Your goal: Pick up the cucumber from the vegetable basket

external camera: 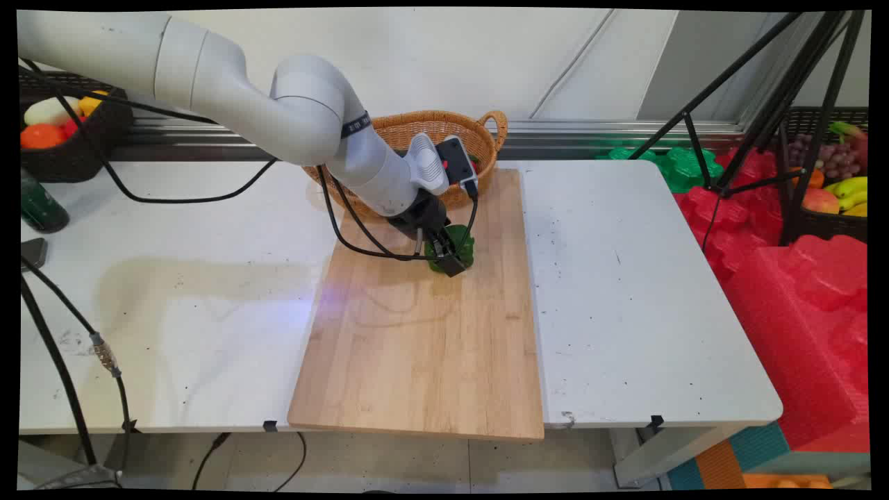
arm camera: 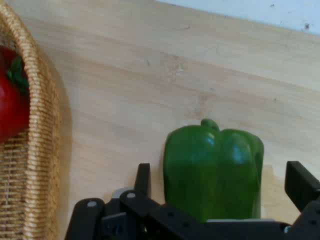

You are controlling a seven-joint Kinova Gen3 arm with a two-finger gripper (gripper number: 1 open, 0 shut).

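I see the pepper (arm camera: 212,172) on the board (external camera: 417,347), between my gripper's (arm camera: 222,182) fingers, the basket (external camera: 434,132) just behind it.

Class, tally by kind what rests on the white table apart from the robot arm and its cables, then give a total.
Wooden boards: 1
Wicker baskets: 1
Green peppers: 1
Dark baskets of fruit: 1
Dark green bottles: 1
Total: 5

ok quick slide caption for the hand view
Open gripper straddling a green pepper on the wooden board, wicker basket alongside.
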